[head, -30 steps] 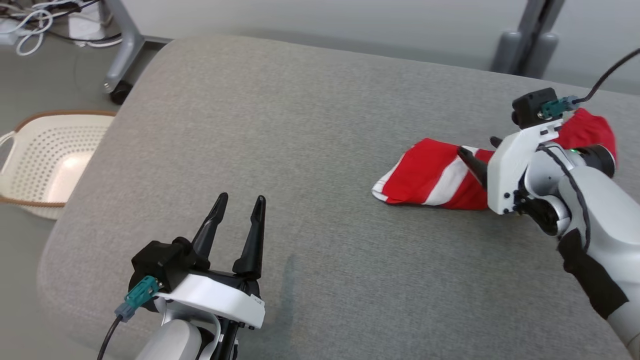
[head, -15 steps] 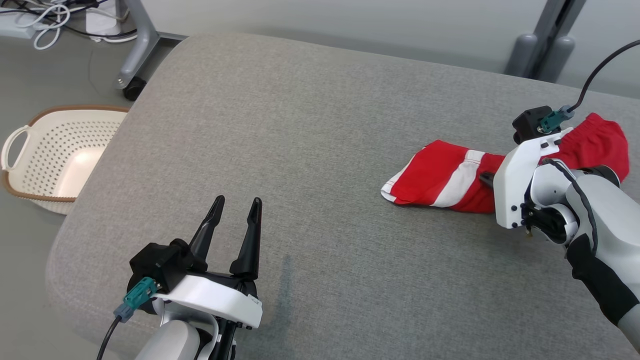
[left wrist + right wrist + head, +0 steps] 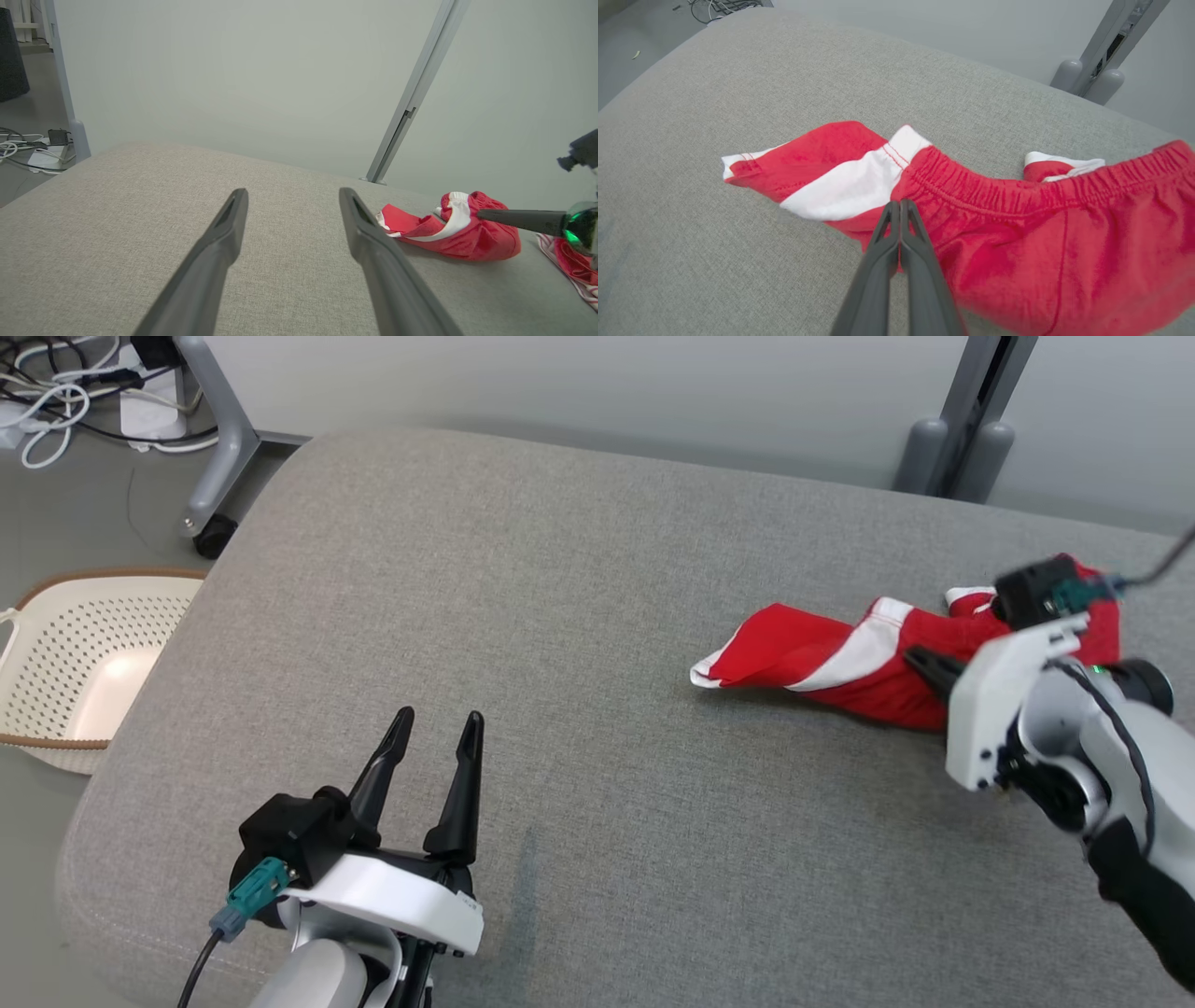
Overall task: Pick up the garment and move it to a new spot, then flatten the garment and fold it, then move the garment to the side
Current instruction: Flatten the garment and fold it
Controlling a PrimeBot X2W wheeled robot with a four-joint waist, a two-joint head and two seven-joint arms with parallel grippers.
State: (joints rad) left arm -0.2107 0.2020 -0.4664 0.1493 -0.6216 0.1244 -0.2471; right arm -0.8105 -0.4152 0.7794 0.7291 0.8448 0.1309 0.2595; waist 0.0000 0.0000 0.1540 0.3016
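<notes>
The garment (image 3: 822, 658) is a pair of red shorts with white stripes, lying crumpled at the right of the grey padded surface (image 3: 560, 616). My right gripper (image 3: 920, 663) is shut on a fold of the red cloth just below the elastic waistband, and its closed fingertips (image 3: 900, 205) pinch the garment (image 3: 1017, 219) in the right wrist view. The cloth near the grip is drawn up off the surface while the striped leg end trails to the left. My left gripper (image 3: 437, 721) stands open over bare surface at the lower left, far from the garment (image 3: 458, 228).
A cream perforated basket (image 3: 56, 653) sits on the floor beyond the surface's left edge. A grey frame leg with a caster (image 3: 210, 476) and loose cables (image 3: 47, 392) are at the back left. A grey post (image 3: 962, 439) rises behind the back right edge.
My right gripper has closed on the garment and pulled it up and toward the right, bunching the waistband. The head camera has shifted a little. The left arm stays put.
</notes>
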